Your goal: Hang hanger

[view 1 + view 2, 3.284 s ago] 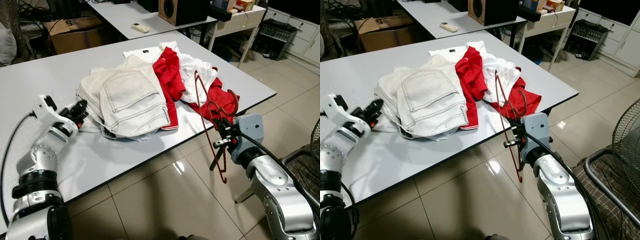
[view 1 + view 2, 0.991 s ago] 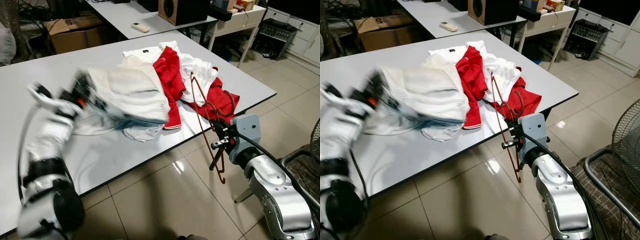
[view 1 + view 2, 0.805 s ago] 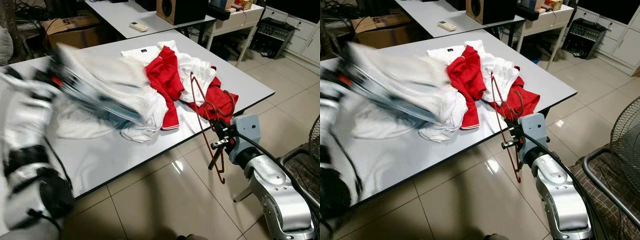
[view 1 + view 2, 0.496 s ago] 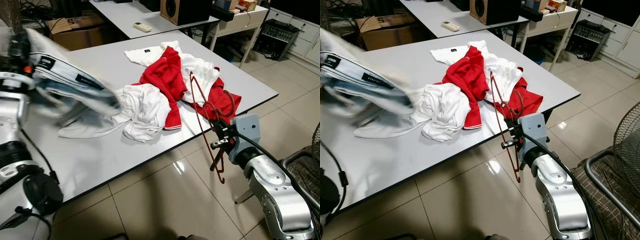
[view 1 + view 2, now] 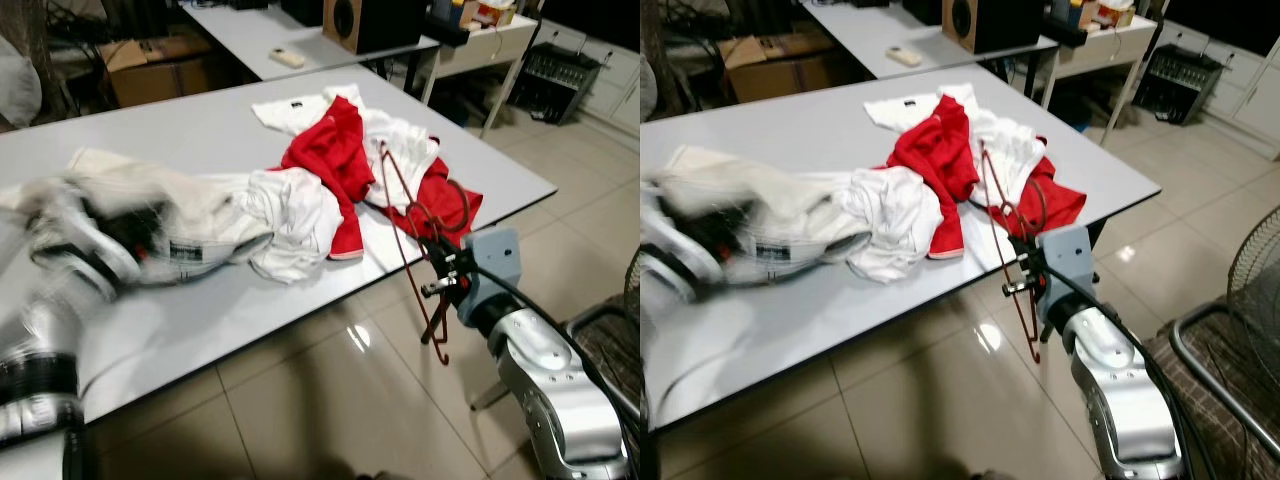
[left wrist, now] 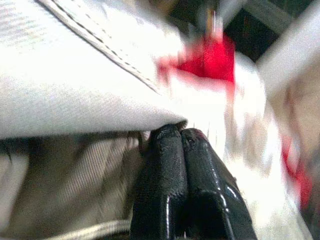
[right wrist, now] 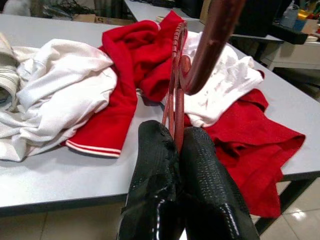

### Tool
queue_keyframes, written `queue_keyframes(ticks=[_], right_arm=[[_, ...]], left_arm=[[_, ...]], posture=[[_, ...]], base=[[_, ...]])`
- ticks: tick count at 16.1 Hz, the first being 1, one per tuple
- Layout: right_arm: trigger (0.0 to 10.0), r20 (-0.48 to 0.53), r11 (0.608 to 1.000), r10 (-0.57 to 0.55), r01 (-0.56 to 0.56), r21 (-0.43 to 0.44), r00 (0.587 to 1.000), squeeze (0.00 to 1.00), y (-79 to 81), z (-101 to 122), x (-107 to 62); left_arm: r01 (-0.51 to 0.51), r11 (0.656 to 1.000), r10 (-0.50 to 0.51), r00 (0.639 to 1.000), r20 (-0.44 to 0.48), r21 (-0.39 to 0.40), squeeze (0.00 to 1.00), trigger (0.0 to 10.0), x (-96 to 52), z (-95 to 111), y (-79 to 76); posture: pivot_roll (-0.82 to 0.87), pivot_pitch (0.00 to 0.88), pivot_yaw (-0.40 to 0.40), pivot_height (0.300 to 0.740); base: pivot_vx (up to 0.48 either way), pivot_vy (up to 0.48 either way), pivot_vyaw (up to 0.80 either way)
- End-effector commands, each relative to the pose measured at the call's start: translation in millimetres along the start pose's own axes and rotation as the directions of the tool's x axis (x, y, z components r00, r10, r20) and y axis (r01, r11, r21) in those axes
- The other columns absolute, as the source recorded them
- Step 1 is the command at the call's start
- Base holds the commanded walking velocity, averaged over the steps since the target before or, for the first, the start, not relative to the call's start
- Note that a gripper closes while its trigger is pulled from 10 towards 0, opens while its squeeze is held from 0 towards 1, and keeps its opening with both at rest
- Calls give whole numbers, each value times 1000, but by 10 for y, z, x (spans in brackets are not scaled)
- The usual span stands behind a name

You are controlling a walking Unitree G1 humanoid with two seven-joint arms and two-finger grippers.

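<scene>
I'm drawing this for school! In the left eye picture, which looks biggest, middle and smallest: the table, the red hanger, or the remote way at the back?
1. The table, by far the biggest.
2. The red hanger, held in the right tool.
3. The remote, smallest, though it sits farther from the camera, which shrinks it.
</scene>
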State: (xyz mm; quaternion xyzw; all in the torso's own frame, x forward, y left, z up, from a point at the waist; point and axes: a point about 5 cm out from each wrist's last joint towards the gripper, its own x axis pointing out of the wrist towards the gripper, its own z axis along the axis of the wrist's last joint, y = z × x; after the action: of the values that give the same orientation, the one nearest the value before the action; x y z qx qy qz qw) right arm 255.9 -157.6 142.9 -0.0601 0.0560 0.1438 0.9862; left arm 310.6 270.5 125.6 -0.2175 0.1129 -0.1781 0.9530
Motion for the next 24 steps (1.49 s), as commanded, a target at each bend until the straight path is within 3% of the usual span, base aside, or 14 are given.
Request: queue_keyframes(ticks=[1, 3, 4, 5, 6, 7, 10, 13, 15, 17, 20, 22, 23, 24], right_arm=[[10000, -1, 1000, -5, 5, -12, 1000, 0, -24, 3, -2], [10000, -7, 1000, -3, 2, -20, 1000, 0, -25, 1, 3], [10000, -6, 1000, -5, 5, -21, 1000, 0, -27, 3, 3], [10000, -5, 1000, -13, 13, -23, 1000, 0, -34, 6, -3], [10000, -5, 999, -27, 26, -23, 1000, 0, -50, 3, -14], [10000, -7, 999, -51, 51, 1, 999, 0, -82, -9, -42], [10000, -42, 980, -196, 197, 12, 980, 0, -327, -70, -112], [10000, -49, 975, -218, 220, 20, 975, 0, -428, -80, -174], [10000, -49, 974, -226, 226, 6, 973, 0, -458, -89, -201], [10000, -53, 974, -228, 229, -1, 972, 0, -456, -102, -219], [10000, -73, 979, -201, 203, 26, 977, 0, -392, -124, -283], [10000, -103, 975, -218, 222, 26, 970, 0, -373, -192, -349], [10000, -106, 974, -216, 221, 46, 971, 0, -355, -205, -378], [10000, -109, 972, -227, 232, 36, 968, 0, -342, -214, -409]], left_arm=[[76, 989, -59, 989, -138, 125, 0, 0, 45, -93, -134], [128, 893, 38, 933, -358, 431, 0, 0, -40, -213, -90], [132, 878, 23, 948, -317, 461, 0, 10000, -26, -105, -118], [157, 877, -63, 975, -215, 454, 0, 10000, -9, 112, -226], [205, 869, -146, 976, -162, 450, 1000, 10000, -24, 239, -327], [306, 847, -277, 952, -130, 435, 1000, 10000, -102, 399, -483], [481, 784, -470, 873, -131, 392, 1000, 10000, -343, 650, -660], [469, 784, -523, 852, 27, 406, 1000, 10000, -397, 954, -743], [448, 783, -519, 853, 57, 431, 1000, 10000, -283, 1024, -865], [453, 739, -481, 873, -80, 498, 1000, 10000, 108, 674, -1077], [346, 807, -349, 933, -86, 478, 1000, 10000, 599, 184, -1156], [273, 839, -269, 960, -77, 470, 980, 10000, 757, -11, -1182], [254, 842, -243, 966, -87, 475, 612, 10000, 787, -79, -1168], [209, 843, -192, 978, -86, 495, 0, 10000, 831, -159, -1134]], posture=[[-137, 0, -21, 740], [-138, 0, -21, 740], [-141, 0, -18, 740], [-145, 0, -14, 740], [-145, 0, -14, 740], [-147, 0, -12, 740], [-148, 0, -14, 740], [-146, 0, -17, 740], [-142, 0, -20, 740], [-157, 0, -9, 740], [-195, 0, 19, 740], [-220, 0, 36, 740], [-234, 0, 46, 740], [-245, 0, 53, 740]], base=[[0, 0, 0], [0, 0, 0], [0, 0, 0], [0, 0, 0], [0, 0, 0], [0, 0, 0], [0, 0, 0], [0, 0, 0], [0, 0, 0], [0, 0, 0], [0, 0, 0], [0, 0, 0], [0, 0, 0], [0, 0, 0]])
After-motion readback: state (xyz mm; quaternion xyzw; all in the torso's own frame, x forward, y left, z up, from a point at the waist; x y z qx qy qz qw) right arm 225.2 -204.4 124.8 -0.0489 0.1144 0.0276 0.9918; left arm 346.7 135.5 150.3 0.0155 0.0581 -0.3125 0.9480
